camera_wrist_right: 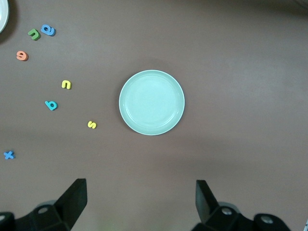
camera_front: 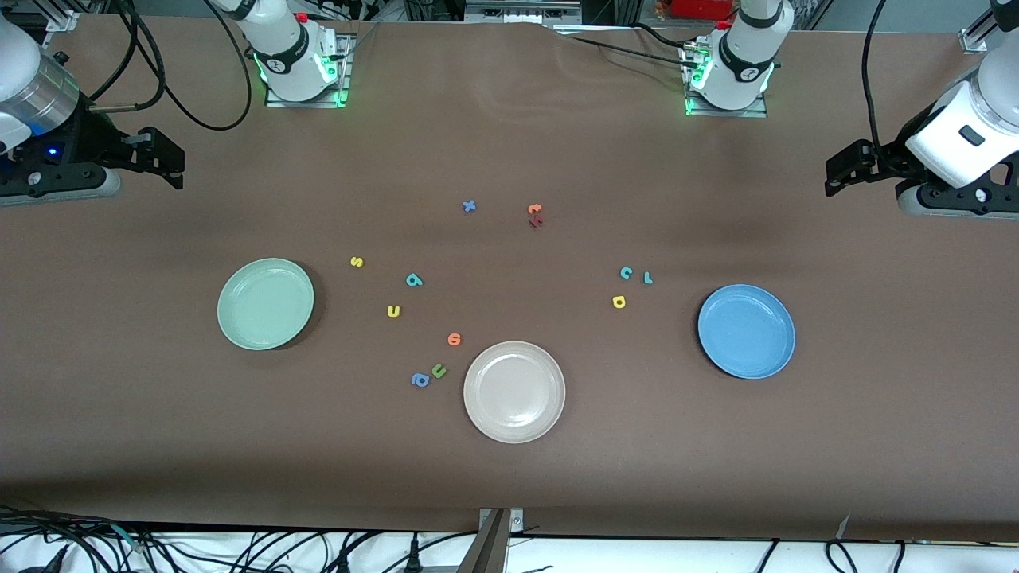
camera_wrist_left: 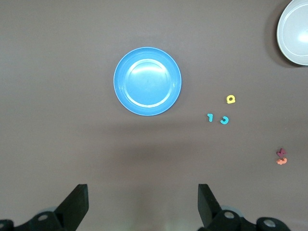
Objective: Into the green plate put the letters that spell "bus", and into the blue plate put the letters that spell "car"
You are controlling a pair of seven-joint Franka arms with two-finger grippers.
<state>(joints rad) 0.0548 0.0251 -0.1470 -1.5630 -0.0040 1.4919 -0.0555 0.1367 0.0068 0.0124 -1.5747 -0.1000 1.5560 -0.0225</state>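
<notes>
The green plate (camera_front: 265, 303) (camera_wrist_right: 151, 102) lies toward the right arm's end, with the yellow s (camera_front: 357, 261), teal b (camera_front: 414, 279) and yellow u (camera_front: 393, 311) loose on the table beside it. Toward the left arm's end sits the blue plate (camera_front: 746, 331) (camera_wrist_left: 147, 81). The teal c (camera_front: 626, 273), teal r (camera_front: 648, 278) and yellow a (camera_front: 618, 302) lie close by it. My right gripper (camera_front: 171, 163) (camera_wrist_right: 140, 195) hangs open and empty over the table's right-arm end. My left gripper (camera_front: 836, 171) (camera_wrist_left: 143, 197) is open and empty over the left-arm end.
A beige-white plate (camera_front: 514, 391) sits nearest the front camera, mid-table. Beside it lie an orange round letter (camera_front: 454, 339), an olive-green u (camera_front: 439, 371) and a blue a (camera_front: 419, 380). A blue x (camera_front: 469, 206) and an orange and dark red pair (camera_front: 535, 215) lie nearer the bases.
</notes>
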